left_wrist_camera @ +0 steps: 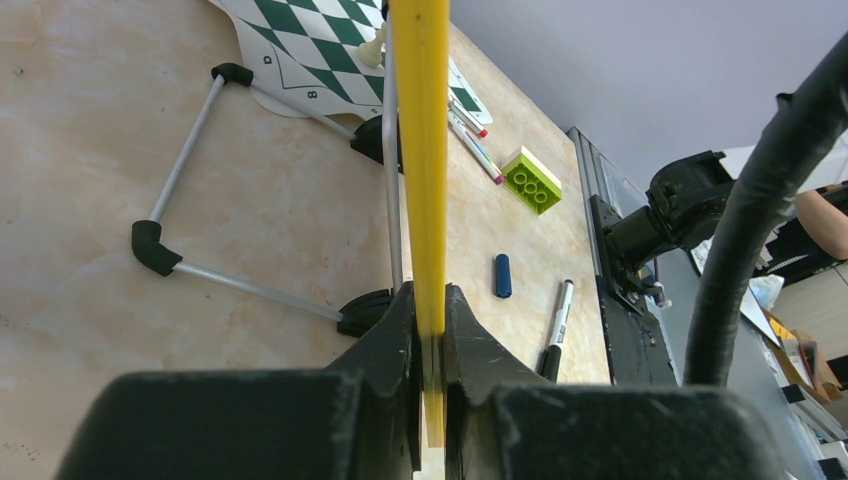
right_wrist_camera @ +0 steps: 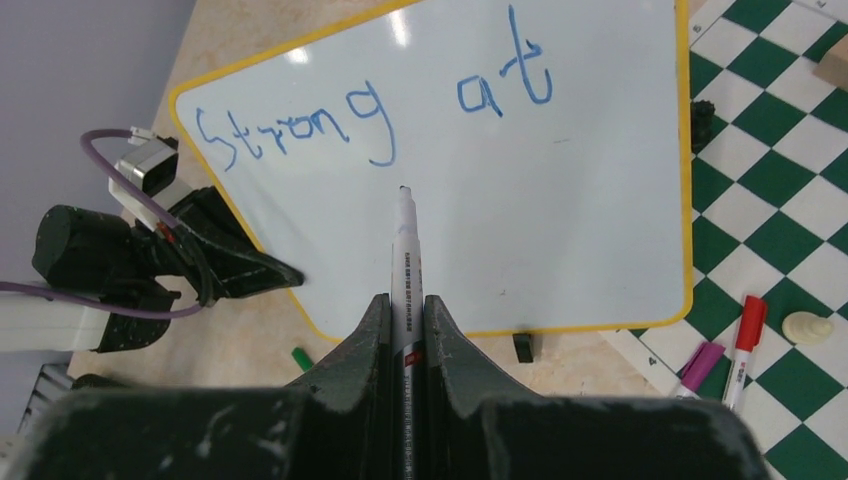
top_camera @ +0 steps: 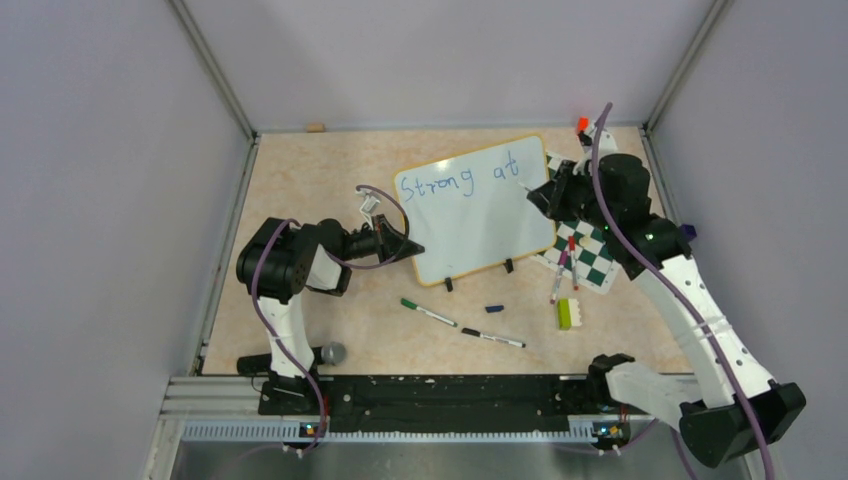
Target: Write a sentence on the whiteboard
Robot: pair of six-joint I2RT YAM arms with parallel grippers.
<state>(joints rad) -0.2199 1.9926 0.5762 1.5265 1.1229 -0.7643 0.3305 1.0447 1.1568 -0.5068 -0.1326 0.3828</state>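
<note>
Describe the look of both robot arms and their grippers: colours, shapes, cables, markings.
Both the left arm and right arm have white links between bulky black joint housings, each trailed by a purple cable. The right arm's white link shows small holes. The left gripper and right gripper have matte black wedge-shaped fingers; the right one's carry pale scuffs.
</note>
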